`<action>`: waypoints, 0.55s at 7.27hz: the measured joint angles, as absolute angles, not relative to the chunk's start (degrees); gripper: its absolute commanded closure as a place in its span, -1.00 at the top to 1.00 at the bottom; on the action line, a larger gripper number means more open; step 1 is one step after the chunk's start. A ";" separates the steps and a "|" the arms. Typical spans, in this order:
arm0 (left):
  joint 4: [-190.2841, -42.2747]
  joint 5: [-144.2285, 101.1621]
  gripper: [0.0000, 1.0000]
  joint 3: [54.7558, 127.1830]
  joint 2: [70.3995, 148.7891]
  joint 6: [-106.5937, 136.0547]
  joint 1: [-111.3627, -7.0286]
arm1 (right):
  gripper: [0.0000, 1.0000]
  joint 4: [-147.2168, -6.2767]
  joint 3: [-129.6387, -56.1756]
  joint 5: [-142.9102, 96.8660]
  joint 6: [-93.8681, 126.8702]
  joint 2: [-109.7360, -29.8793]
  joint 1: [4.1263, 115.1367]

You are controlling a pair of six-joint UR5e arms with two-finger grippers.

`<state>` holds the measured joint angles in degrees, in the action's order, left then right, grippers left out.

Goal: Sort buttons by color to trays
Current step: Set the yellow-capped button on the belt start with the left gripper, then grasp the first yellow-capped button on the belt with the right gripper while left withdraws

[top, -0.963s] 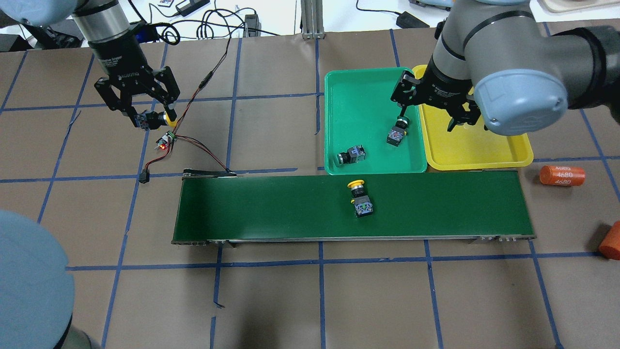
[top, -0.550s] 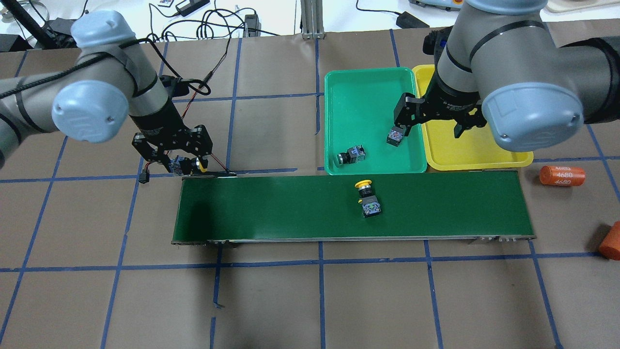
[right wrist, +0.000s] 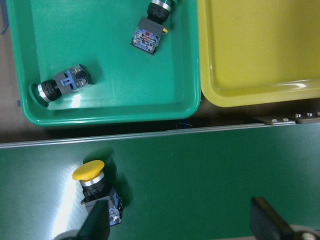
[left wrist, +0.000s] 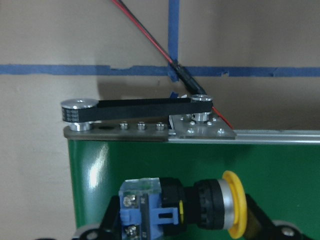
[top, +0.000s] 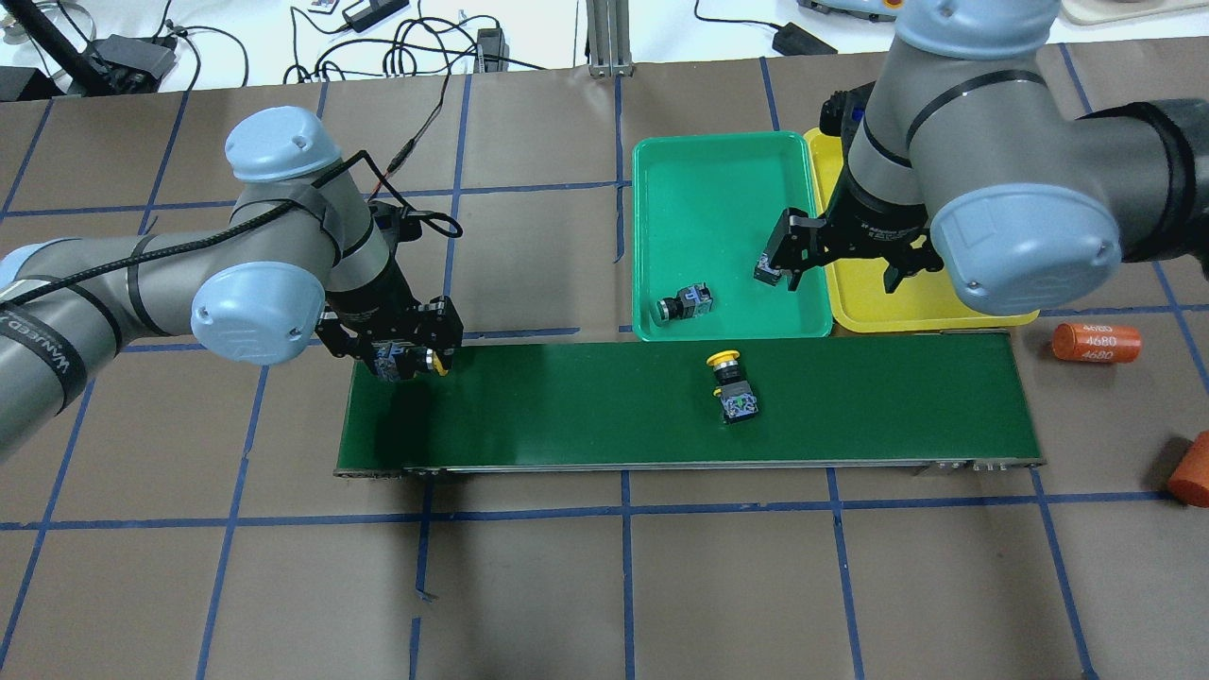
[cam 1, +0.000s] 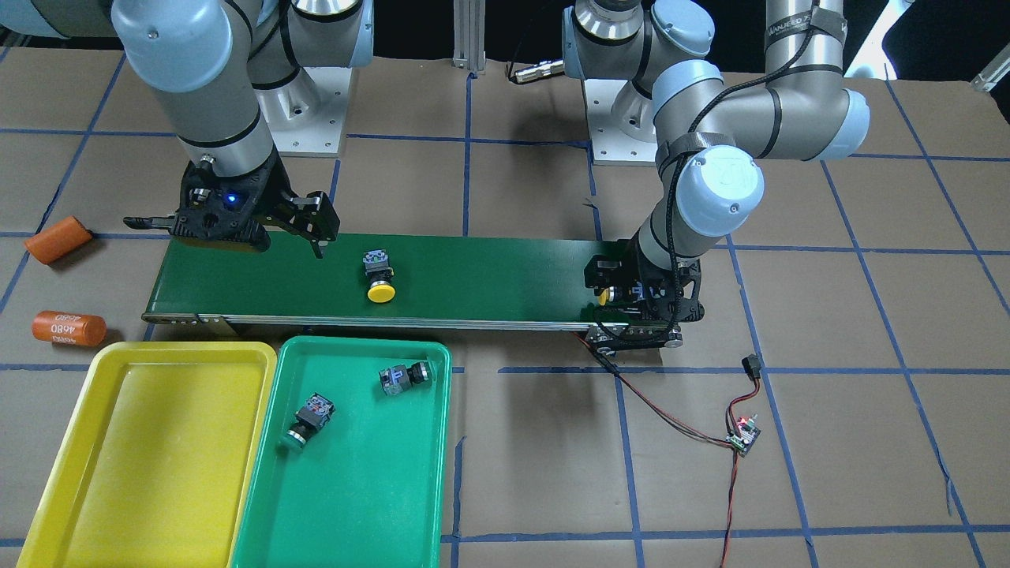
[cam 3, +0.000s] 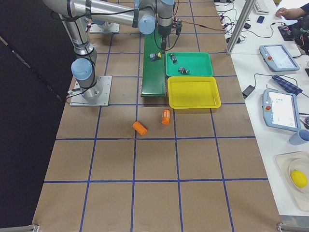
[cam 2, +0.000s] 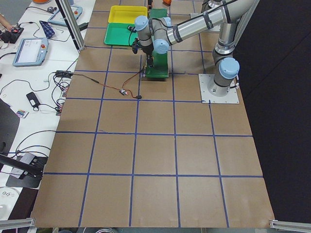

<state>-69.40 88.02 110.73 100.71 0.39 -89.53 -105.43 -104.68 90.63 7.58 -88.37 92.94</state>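
My left gripper [top: 408, 359] is letting go of a yellow button [left wrist: 180, 207] lying sideways at the left end of the dark-green conveyor belt [top: 567, 406]. A second yellow button [top: 729, 382] lies on the belt, cap toward the trays. My right gripper [top: 843, 269] is open and empty above the belt. Two green buttons [cam 1: 404, 376] [cam 1: 310, 420] lie in the green tray. The yellow tray [cam 1: 150, 442] holds nothing.
Two orange cylinders [top: 1096, 342] [top: 1190, 470] lie past the belt's right end. A small circuit board [cam 1: 742, 432] with red and black wires lies on the tray side of the belt's left end, its cable running to the belt's motor bracket [left wrist: 200, 122].
My left gripper carried its yellow button from the tray side to the belt's left end. My right gripper drew back from the green tray toward the belt. The button on the belt drifted right.
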 measured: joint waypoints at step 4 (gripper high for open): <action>-71.55 87.79 1.00 107.39 95.84 0.72 -89.73 | 1.00 -105.86 -107.71 89.71 8.14 -83.74 93.72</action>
